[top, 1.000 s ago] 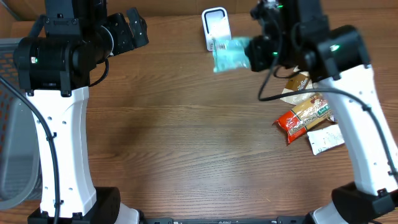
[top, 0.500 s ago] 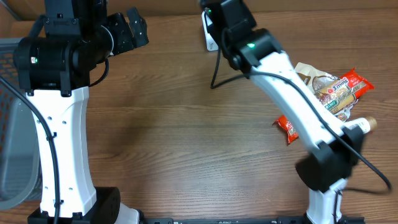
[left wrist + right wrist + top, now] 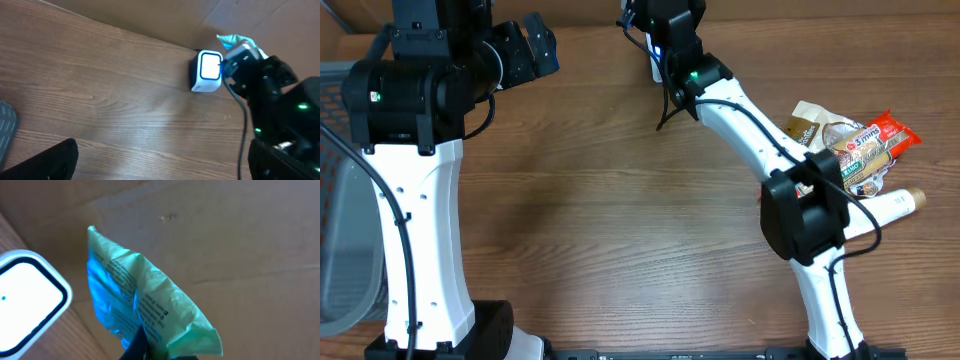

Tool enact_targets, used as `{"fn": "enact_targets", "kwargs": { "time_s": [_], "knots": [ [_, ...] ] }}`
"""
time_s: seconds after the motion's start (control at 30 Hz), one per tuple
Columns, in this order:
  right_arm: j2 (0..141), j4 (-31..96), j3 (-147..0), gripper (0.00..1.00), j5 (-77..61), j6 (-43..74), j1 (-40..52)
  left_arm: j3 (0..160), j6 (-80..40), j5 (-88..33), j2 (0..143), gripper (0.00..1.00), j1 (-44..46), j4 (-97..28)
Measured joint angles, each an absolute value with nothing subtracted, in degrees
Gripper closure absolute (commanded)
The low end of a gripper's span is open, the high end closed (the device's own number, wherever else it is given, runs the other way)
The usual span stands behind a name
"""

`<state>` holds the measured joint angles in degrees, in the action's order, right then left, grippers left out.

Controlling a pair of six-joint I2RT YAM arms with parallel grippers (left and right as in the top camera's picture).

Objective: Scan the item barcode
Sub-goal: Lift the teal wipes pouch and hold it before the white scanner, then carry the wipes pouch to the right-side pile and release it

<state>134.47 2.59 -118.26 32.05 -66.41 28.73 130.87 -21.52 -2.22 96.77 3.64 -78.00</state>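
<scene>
R. hand [image 3: 141, 346] clenched on lower edge of a pale green packet [image 3: 145, 297], grasping it off the surface [image 3: 600, 220] at the far back edge, approx. upright. Packet sits just beside the white scanner [image 3: 206, 71], on its right as seen from r. wrist view; cannot tell if they touch. Scanner stands on surface against the cardboard wall [image 3: 240, 235], window lit white w/ dark rim. Packet's printed side faces the r. wrist cam; blue tinge on the part nearest scanner. L. hand [image 3: 540, 45] released, jaws wide apart, nothing in them, up at far left, well apart from scanner. Snack packs [image 3: 860, 150] heaped on right side of surface.
</scene>
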Motion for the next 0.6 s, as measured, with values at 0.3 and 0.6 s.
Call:
{"fn": "enact_targets", "kwargs": {
  "time_s": [0.3,0.6],
  "knots": [
    [139.2,-3.9,-118.3,0.96,36.9,-70.5,28.6,130.9,-21.5,-2.3,96.8,0.00,3.6,-78.0],
    [139.4,-0.5,-118.3,0.96,40.3,-69.1,29.4,130.9,-21.5,-2.2,96.8,0.00,3.6,-78.0]
  ]
}}
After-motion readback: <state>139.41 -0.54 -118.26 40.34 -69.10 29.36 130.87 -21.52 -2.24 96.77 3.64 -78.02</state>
